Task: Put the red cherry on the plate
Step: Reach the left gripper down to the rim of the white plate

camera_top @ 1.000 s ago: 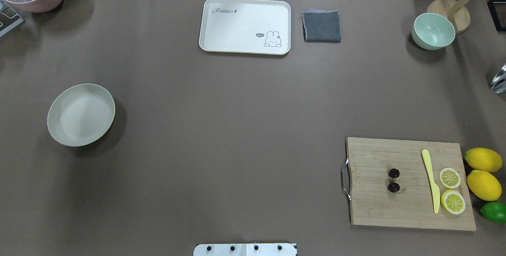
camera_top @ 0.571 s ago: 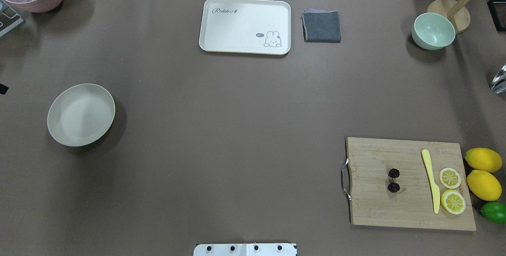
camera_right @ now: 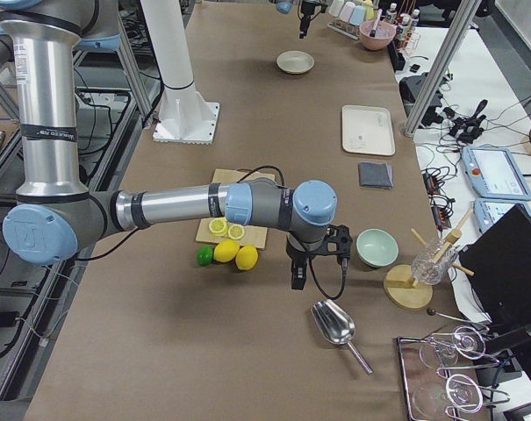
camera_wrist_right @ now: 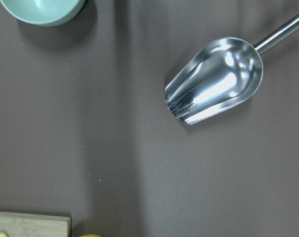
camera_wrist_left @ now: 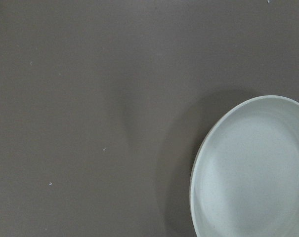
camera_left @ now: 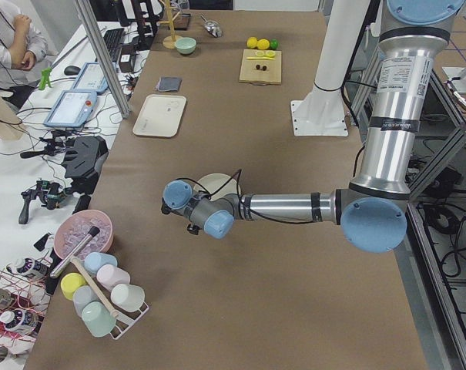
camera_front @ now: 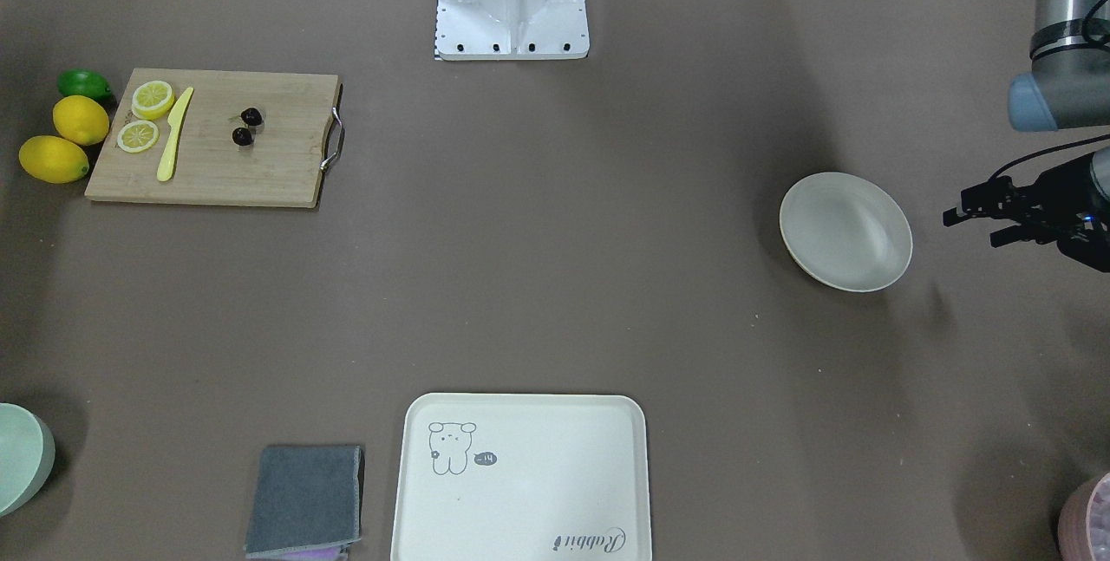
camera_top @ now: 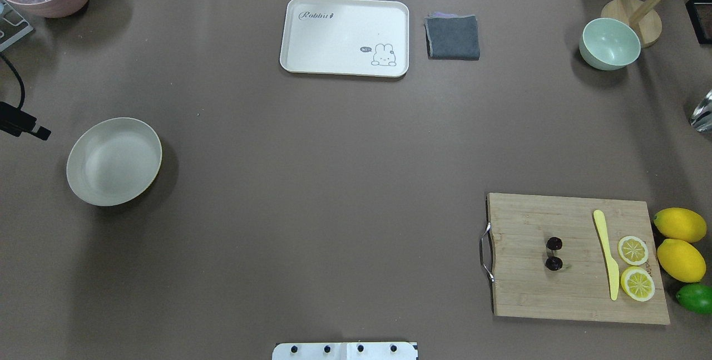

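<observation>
The red cherry [camera_top: 554, 257] [camera_front: 246, 127], a dark pair, lies on the wooden cutting board [camera_top: 534, 293] at the table's right. The off-white plate [camera_top: 114, 161] [camera_front: 845, 231] [camera_wrist_left: 253, 168] sits bare at the far left. My left gripper [camera_front: 976, 227] [camera_top: 33, 129] hovers just outside the plate's outer side, open, with nothing between its fingers. My right gripper [camera_right: 297, 279] shows only in the exterior right view, over bare table beyond the lemons; it is open.
On the board lie a yellow knife [camera_top: 606, 254] and two lemon slices [camera_top: 634, 265]. Two lemons [camera_top: 680, 243] and a lime [camera_top: 695, 297] sit beside it. A cream tray [camera_top: 345, 36], grey cloth [camera_top: 453, 37], green bowl [camera_top: 609, 44] and metal scoop [camera_wrist_right: 216, 81] lie further off.
My left gripper has come into the overhead view at the left edge, moving in toward the plate. The cherry and plate have not moved.
</observation>
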